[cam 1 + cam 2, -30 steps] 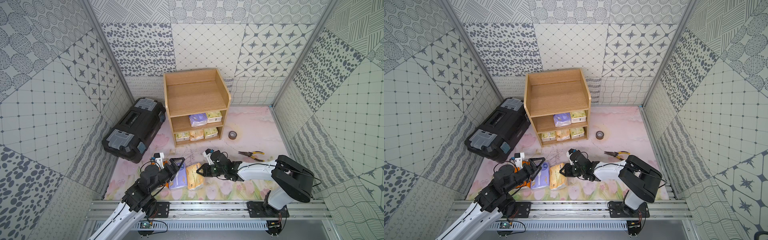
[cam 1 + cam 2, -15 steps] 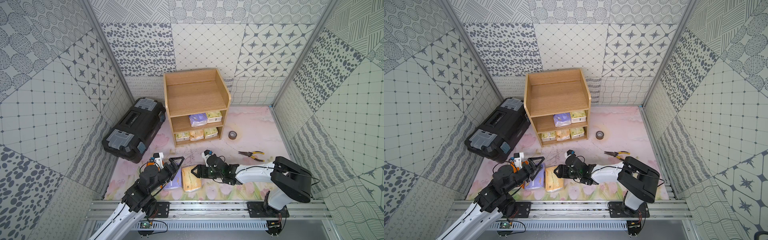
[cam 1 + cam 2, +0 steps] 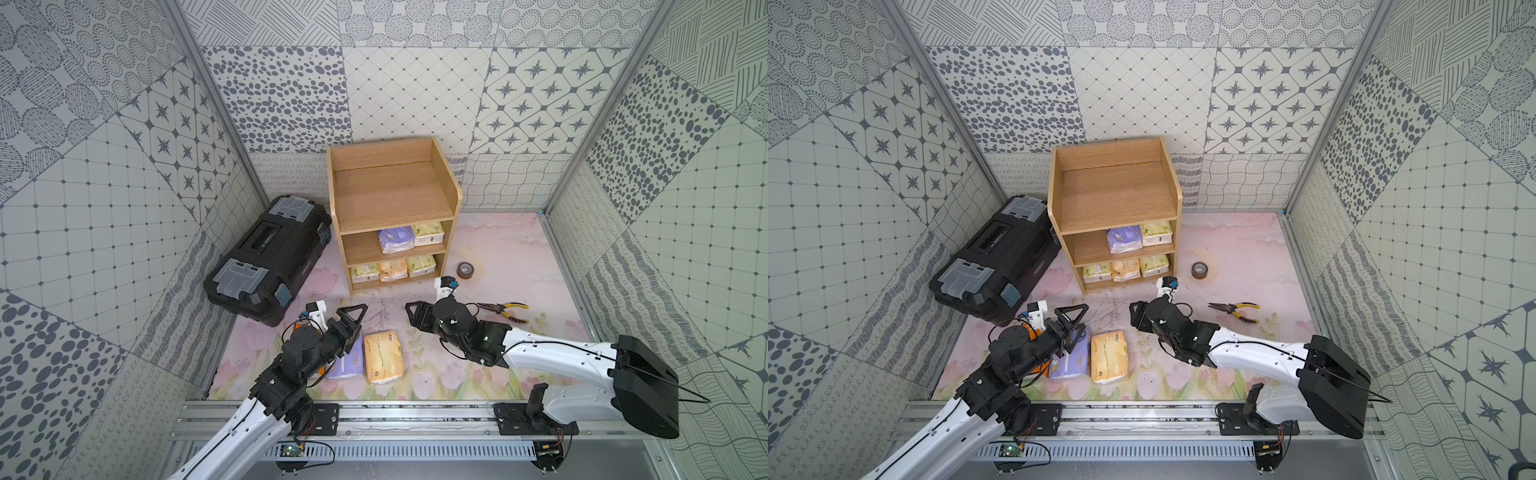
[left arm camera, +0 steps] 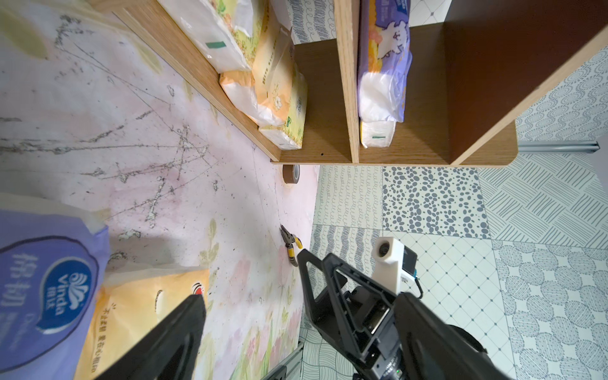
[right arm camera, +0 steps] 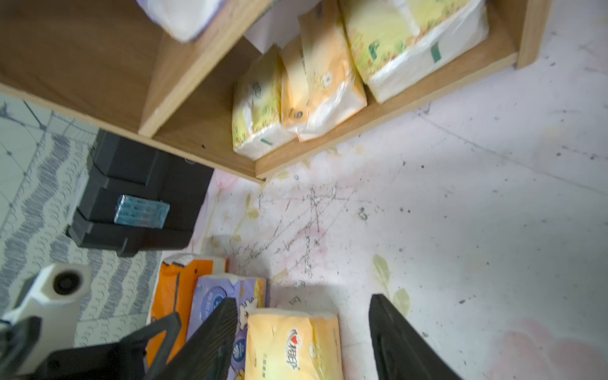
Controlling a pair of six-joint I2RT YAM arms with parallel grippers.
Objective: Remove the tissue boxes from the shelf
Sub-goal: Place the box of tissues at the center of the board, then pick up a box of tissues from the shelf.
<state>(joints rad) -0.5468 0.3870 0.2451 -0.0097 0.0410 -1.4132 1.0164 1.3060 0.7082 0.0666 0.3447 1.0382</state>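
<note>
the shelf stands at the middle of the back edge of the desk, its open front facing the arms. five tissue packs sit in it. on the middle tier, toward the right side panel, the upper lavender pack lies beside the upper green pack. the bottom tier holds a row of three: the left green pack, the lower peach pack and the right green pack.

three more packs lie side by side near the front edge, left of centre: the orange pack, mostly hidden under the left arm, the desk lavender pack and the desk peach pack.

the left pincer hovers over the far end of the desk lavender pack, jaws wide apart and empty. the right pincer hangs over bare desk between the shelf and the desk peach pack, jaws apart, gripping nothing.

a black toolbox sits beside the shelf toward the left edge. a tape roll and pliers lie toward the right edge.
</note>
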